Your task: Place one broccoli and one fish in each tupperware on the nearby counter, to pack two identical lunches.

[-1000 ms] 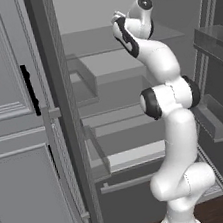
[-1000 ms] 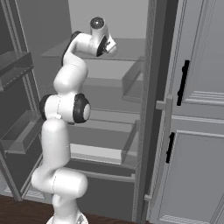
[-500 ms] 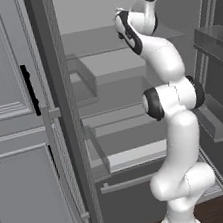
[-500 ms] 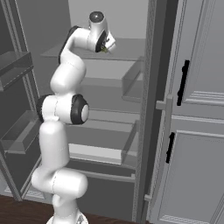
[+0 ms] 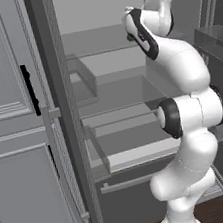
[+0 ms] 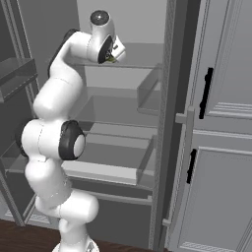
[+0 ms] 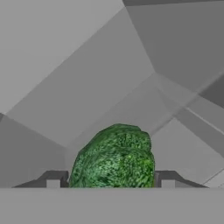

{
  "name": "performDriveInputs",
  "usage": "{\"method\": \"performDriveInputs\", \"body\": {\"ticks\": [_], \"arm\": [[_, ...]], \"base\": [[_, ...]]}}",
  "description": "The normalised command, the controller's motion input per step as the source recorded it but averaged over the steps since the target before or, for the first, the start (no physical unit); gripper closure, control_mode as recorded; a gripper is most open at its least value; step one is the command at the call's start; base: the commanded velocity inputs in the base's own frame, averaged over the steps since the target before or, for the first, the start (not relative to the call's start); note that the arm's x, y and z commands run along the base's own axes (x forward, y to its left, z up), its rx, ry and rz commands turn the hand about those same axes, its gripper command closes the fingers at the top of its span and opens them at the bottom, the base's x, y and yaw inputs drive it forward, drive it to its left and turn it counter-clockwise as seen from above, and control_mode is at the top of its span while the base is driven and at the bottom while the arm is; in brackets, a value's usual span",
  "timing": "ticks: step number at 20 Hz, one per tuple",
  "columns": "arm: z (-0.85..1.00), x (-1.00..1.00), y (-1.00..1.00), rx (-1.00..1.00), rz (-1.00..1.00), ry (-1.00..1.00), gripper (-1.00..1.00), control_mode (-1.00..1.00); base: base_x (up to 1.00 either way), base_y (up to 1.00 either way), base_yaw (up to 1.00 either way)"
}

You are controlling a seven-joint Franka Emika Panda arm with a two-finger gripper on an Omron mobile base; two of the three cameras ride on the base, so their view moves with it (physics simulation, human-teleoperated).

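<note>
Where the hand view looks along the fingers, a broccoli (image 7: 114, 157) fills the lower centre of the frame, its bumpy green head set between the two dark fingertips (image 7: 53, 179), which press against its sides, so the gripper (image 7: 108, 181) pinches it. Behind it lie pale grey fridge walls and a shelf. In the right base view the gripper (image 6: 114, 53) sits at upper left, by the fridge's top shelf (image 6: 135, 61), a green speck beside it.
</note>
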Motion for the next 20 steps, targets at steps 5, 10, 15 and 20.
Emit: {"method": "performDriveInputs", "body": {"ticks": [5, 10, 15, 20], "arm": [[0.0, -1.0, 0.08, 0.0, 0.0, -0.01, 1.0, -1.0], [-0.05, -1.0, 0.03, 0.0, 0.0, 0.0, 1.0, -1.0], [-0.59, -1.0, 0.0, 0.0, 0.0, 0.0, 1.0, -1.0], [-0.65, -1.0, 0.0, -0.01, 0.0, -0.01, 1.0, -1.0]], "base": [[0.0, 0.0, 0.0], [0.0, 0.0, 0.0], [0.0, 0.0, 0.0], [0.0, 0.0, 0.0]]}}
